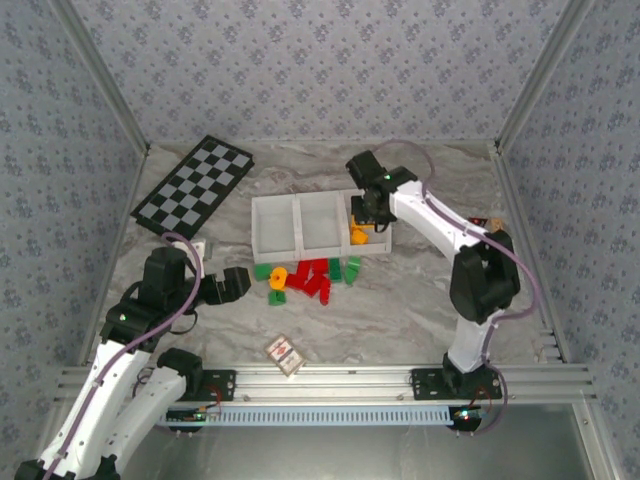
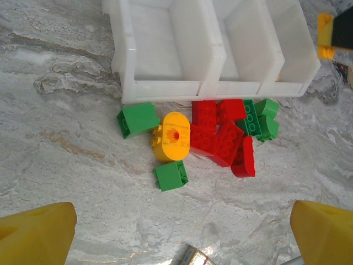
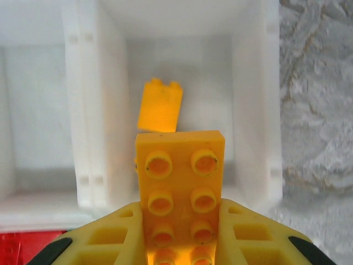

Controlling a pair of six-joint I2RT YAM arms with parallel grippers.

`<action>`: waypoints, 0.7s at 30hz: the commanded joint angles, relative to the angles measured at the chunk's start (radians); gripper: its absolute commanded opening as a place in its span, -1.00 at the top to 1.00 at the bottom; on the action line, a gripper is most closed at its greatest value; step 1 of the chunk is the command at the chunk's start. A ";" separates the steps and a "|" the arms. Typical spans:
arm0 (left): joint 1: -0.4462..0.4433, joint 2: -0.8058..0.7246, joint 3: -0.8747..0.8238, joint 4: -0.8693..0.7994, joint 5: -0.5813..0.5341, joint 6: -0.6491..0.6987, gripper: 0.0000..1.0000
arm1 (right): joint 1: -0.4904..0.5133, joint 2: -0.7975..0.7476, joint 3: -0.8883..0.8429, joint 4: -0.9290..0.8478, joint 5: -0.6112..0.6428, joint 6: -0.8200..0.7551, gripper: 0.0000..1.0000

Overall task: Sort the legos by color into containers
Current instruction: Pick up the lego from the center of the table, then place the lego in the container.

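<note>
My right gripper (image 3: 181, 234) is shut on an orange-yellow lego (image 3: 181, 176), studs facing the camera, held over the rightmost compartment of the white containers tray (image 3: 94, 110). Another orange-yellow lego (image 3: 161, 106) lies inside that compartment. In the top view the right gripper (image 1: 360, 230) hangs at the tray's (image 1: 297, 225) right end. A pile of legos lies just in front of the tray: red ones (image 2: 220, 138), green ones (image 2: 138, 118) (image 2: 171, 176) (image 2: 262, 121) and a rounded yellow one (image 2: 172, 135). My left gripper (image 2: 182, 232) hovers open above the table near the pile, holding nothing.
A black-and-grey checkerboard (image 1: 193, 185) lies at the back left. A small white card with a red mark (image 1: 284, 351) sits near the front edge. Patterned walls close in the table on three sides.
</note>
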 commanded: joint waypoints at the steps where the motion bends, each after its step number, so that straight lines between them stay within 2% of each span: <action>1: -0.001 -0.007 -0.007 0.011 -0.003 0.006 -0.99 | -0.021 0.089 0.097 -0.071 -0.018 -0.075 0.44; 6: -0.001 -0.004 -0.007 0.011 -0.006 0.007 -0.99 | -0.058 0.192 0.212 -0.100 -0.035 -0.103 0.44; 13: -0.001 -0.002 -0.008 0.012 -0.007 0.008 -0.99 | -0.082 0.273 0.283 -0.119 -0.028 -0.121 0.42; 21: -0.001 -0.002 -0.008 0.011 -0.007 0.007 -0.99 | -0.085 0.311 0.304 -0.122 -0.024 -0.124 0.27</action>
